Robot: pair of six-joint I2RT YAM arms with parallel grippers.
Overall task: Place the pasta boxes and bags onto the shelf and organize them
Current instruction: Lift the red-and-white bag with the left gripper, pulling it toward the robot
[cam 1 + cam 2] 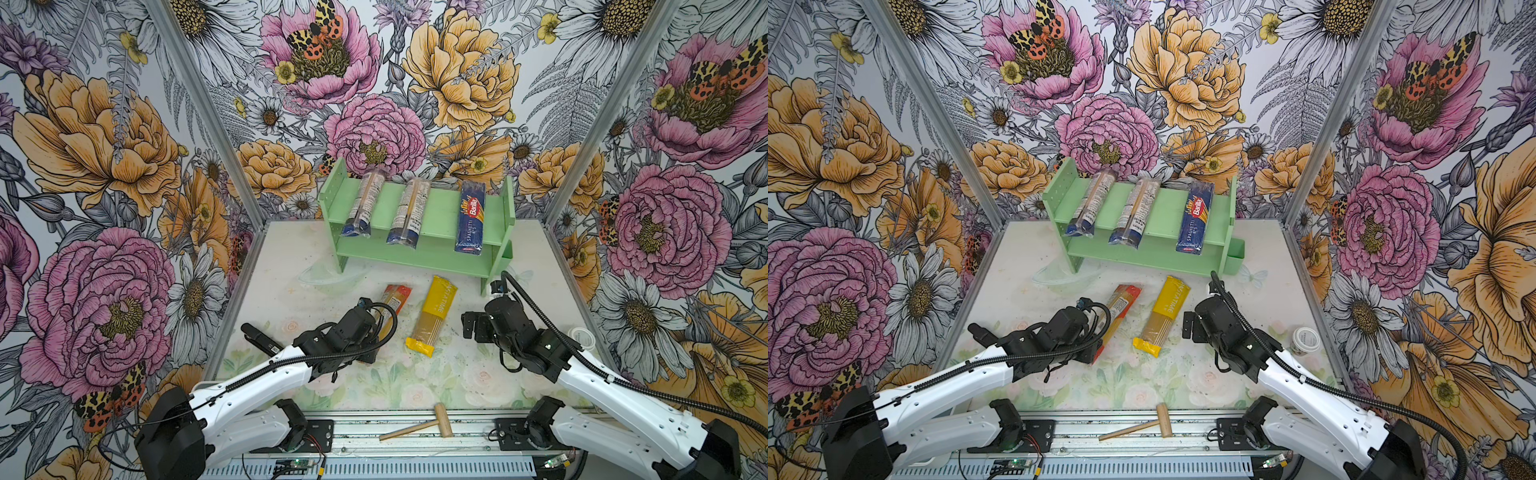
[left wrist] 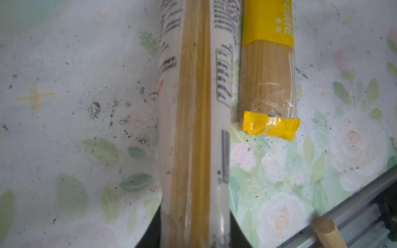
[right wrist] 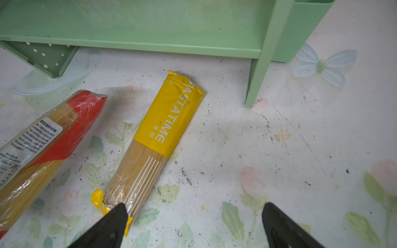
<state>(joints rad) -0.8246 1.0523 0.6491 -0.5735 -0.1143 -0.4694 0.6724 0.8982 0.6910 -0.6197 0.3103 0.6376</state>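
Shelved at 12 o'clock on mint-green wooden shelf (image 1: 444, 207): two clear blue-ended bags (image 1: 360, 204) (image 1: 409, 212), dark blue Barilla box (image 1: 471, 218). Left gripper (image 2: 194, 234) grips red-ended bag (image 1: 397, 297); yellow bag (image 1: 436, 316) untouched; right gripper (image 3: 194, 214) wide, empty.

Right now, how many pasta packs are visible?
5. On the shelf: left blue-ended bag, middle blue-ended bag, Barilla box. Red-ended bag in the left hand; yellow bag beside it. More may hide.

Bold floral wall panels (image 1: 104, 137), metal corner posts (image 1: 205, 104), pale rose-print tabletop (image 1: 415, 386), perhaps scuffed.
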